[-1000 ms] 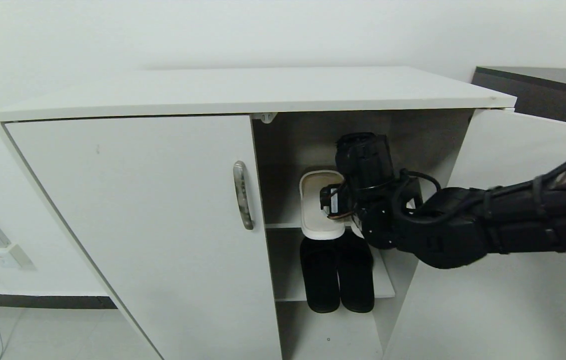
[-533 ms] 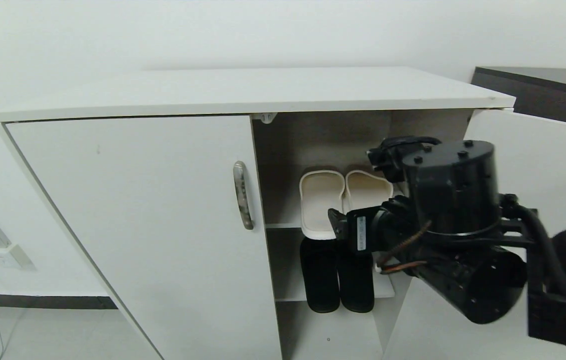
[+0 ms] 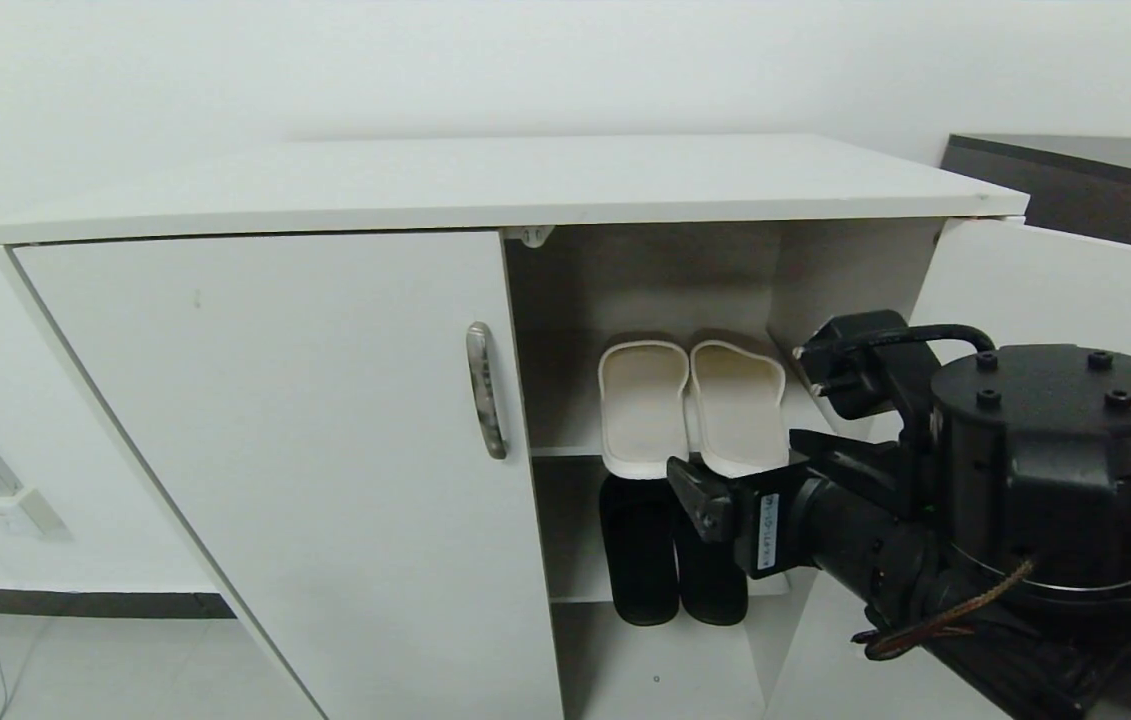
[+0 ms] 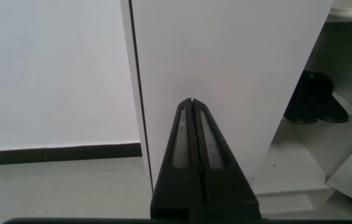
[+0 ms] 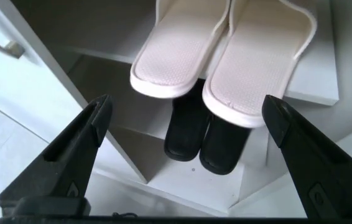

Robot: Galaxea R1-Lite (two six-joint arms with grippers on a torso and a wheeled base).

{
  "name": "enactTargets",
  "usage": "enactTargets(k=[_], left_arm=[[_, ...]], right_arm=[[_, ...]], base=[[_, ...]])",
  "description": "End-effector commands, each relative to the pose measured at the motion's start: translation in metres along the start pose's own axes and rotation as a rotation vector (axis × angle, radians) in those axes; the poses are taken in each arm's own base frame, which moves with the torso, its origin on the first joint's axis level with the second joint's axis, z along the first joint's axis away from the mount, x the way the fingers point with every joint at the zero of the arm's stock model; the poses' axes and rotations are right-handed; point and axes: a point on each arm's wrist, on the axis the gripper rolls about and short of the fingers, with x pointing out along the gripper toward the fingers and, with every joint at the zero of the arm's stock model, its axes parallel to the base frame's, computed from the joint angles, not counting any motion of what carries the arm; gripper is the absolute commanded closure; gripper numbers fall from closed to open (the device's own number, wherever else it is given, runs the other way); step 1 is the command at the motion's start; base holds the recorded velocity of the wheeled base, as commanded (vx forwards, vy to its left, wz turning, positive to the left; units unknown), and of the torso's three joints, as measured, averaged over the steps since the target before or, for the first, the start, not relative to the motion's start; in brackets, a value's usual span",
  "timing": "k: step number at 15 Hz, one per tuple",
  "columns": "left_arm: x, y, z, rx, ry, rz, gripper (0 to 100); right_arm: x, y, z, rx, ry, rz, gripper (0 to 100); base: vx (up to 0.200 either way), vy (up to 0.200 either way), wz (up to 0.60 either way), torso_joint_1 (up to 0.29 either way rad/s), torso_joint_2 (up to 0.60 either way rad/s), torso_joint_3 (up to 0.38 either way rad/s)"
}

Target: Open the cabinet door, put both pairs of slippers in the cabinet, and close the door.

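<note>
1. The white slippers [image 3: 690, 405] lie side by side on the upper shelf [image 3: 565, 400] in the open right half of the cabinet [image 3: 485, 180], their near ends overhanging the shelf edge.
2. The black slippers [image 3: 670, 560] sit on the shelf below, directly under the white pair.
3. The right gripper [image 5: 186, 106] hangs just in front of that compartment, jaws spread wide and holding nothing.
4. The left gripper [image 4: 191, 109] faces the closed left door [image 3: 255, 450], its 2 fingers pressed together.
5. The right door [image 3: 1055, 290] stands swung open.

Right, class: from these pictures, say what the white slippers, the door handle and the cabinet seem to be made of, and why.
White slippers: probably moulded foam or rubber; matte, with a dimpled footbed.
Door handle: likely brushed metal; dull grey sheen.
Cabinet: seemingly laminated board; smooth white faces, thin flat panels.
</note>
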Motion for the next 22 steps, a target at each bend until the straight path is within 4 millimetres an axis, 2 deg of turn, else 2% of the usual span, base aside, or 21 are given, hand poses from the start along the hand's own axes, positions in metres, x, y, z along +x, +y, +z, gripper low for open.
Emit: enactTargets(k=[1,19,20,22], left_arm=[[0.000,0.000,0.000,0.001,0.001,0.000,100],[0.000,0.000,0.000,-0.001,0.001,0.000,100],[0.000,0.000,0.000,-0.001,0.001,0.001,100],[0.000,0.000,0.000,0.001,0.000,0.001,100]], right_arm=[[0.002,0.001,-0.003,-0.008,0.010,-0.002,0],[0.011,0.002,-0.019,-0.026,0.043,-0.008,0],[0.013,0.002,-0.022,-0.032,0.053,-0.012,100],[0.019,0.001,-0.026,-0.033,0.058,-0.025,100]], base=[[-0.200,0.000,0.00,-0.002,0.00,-0.007],[-0.200,0.000,0.00,0.002,0.00,0.001],[-0.200,0.000,0.00,0.002,0.00,0.002],[0.000,0.000,0.00,0.000,0.00,0.000]])
